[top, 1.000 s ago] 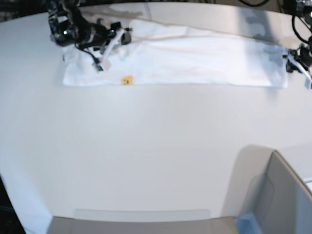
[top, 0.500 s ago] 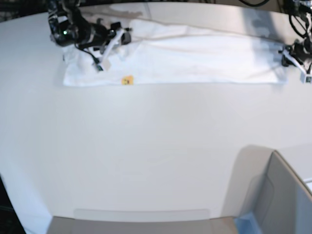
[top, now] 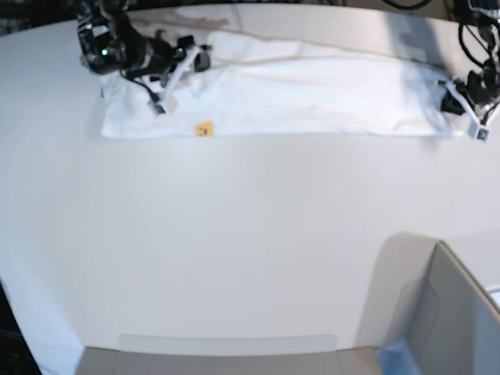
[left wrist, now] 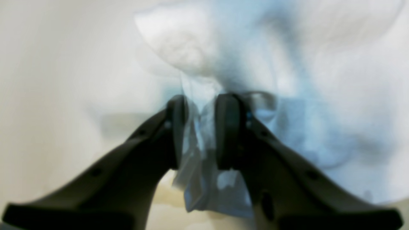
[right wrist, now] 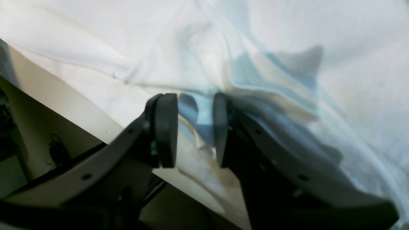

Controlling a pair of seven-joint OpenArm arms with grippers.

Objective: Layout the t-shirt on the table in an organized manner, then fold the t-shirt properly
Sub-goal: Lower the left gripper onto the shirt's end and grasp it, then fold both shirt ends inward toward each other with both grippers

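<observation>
You have the shirt lying as a long flat band across the far side of the table, seemingly folded once lengthwise; it is not a compact fold yet, so I judge the cross folds remain. Your left gripper sits at one end of the shirt, jaws closing on a bunch of cloth at that edge. Your right gripper is at the opposite end, jaws part open over the fabric beside the table's far edge
</observation>
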